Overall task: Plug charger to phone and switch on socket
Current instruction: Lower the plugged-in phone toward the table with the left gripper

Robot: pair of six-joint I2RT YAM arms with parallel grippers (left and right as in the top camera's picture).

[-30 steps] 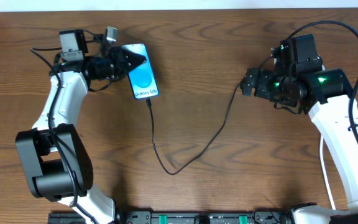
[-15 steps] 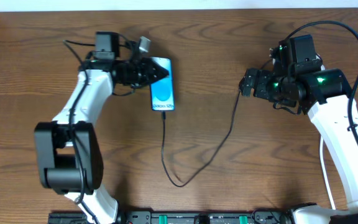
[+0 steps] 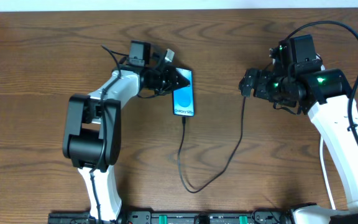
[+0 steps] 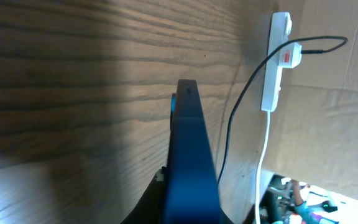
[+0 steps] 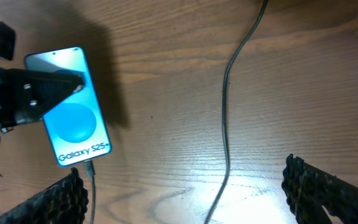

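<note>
The phone [image 3: 184, 98], blue screen up, is gripped at its top end by my left gripper [image 3: 176, 79], which is shut on it. Seen edge-on in the left wrist view, the phone [image 4: 188, 143] fills the middle. The charger cable [image 3: 229, 155] is plugged into the phone's bottom edge [image 5: 91, 168], loops toward the table's front edge and runs up to the right arm. The white socket [image 4: 276, 68] with a red mark lies far right, the cable's plug in it; the overhead view does not show it. My right gripper [image 5: 191, 202] hangs open above the cable [image 5: 225, 112].
The wooden table [image 3: 55, 56] carries both arms. The socket's white cord [image 4: 265, 155] trails off toward the table's edge. The arm bases and a black rail [image 3: 185, 218] line the front edge.
My left arm has swung right across the table with the phone in its grip, dragging the cable loop along. The right arm has stayed still.
</note>
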